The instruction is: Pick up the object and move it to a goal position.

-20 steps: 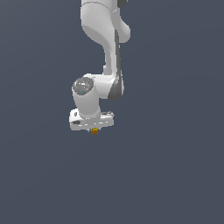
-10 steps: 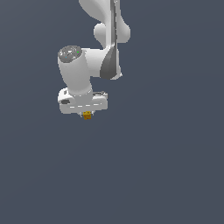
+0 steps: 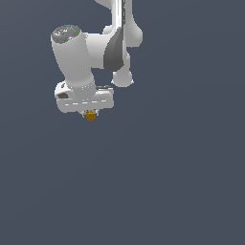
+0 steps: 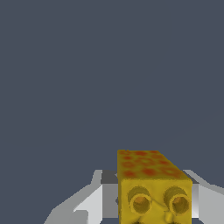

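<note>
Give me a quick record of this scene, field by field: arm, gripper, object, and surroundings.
arm: white arm, coming in from the top edge of the exterior view
gripper: gripper pointing down, shut on the block
object: small yellow-orange block with reddish spots, between the fingers
object support: held by the gripper; nothing visible beneath it
surroundings: plain dark grey background

A yellow block (image 4: pixel 153 188) with orange-red spots and two round sockets on its near face sits between the tool's pale fingers (image 4: pixel 94 203).
</note>
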Robot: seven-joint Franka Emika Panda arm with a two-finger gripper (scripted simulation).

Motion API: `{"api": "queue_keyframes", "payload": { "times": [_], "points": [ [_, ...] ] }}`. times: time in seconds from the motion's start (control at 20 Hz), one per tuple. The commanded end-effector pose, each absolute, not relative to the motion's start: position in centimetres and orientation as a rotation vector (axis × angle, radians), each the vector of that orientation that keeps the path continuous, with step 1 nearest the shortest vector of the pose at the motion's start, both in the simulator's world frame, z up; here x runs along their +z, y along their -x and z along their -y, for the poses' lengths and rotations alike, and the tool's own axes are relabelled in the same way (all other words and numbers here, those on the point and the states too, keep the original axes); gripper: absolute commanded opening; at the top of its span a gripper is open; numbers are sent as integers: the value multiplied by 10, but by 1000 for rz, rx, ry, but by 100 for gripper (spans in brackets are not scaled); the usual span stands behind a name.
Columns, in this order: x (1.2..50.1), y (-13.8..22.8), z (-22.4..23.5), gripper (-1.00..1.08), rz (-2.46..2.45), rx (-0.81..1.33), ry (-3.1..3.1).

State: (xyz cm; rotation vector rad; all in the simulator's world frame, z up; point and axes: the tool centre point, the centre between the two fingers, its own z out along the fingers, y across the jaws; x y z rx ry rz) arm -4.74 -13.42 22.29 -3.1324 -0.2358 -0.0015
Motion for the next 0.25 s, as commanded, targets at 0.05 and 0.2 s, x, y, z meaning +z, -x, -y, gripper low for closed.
{"api": "queue_keyframes", "payload": {
  "times": [0.05,0.2],
  "points": [
    [229,49,136,-100,237,0,3132],
    [229,49,136,-100,237,0,3133]
  ]
}}
